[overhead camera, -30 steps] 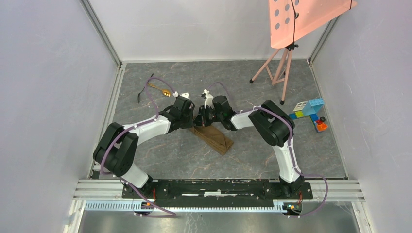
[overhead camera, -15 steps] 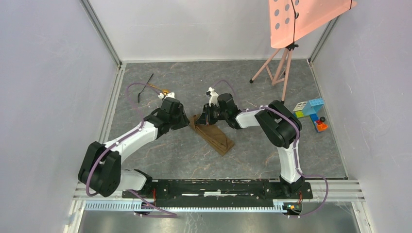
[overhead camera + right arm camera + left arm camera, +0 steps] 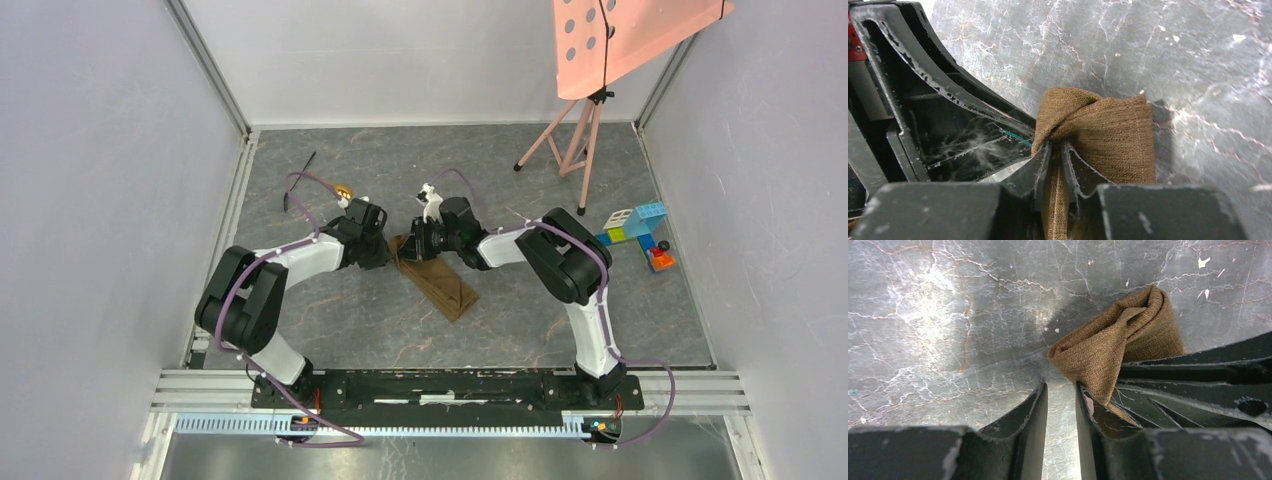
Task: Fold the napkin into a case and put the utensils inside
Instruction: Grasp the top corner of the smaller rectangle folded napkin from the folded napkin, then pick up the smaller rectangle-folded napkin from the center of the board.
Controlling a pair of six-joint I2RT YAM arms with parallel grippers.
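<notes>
Top view: folded brown cloth napkin (image 3: 440,283) lies between both arms; small gold spoon (image 3: 343,190) and thin black utensil (image 3: 298,180) sit beyond, apart.
Left wrist: left gripper (image 3: 1060,387) slightly parted, empty, beside the cloth.
Right wrist: right gripper (image 3: 1054,145) pinches the napkin's end; best lift gently, sparing the fold.

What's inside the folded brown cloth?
Its folds hide the inside of the napkin. The gold spoon and black utensil lie outside it, on the table.
</notes>
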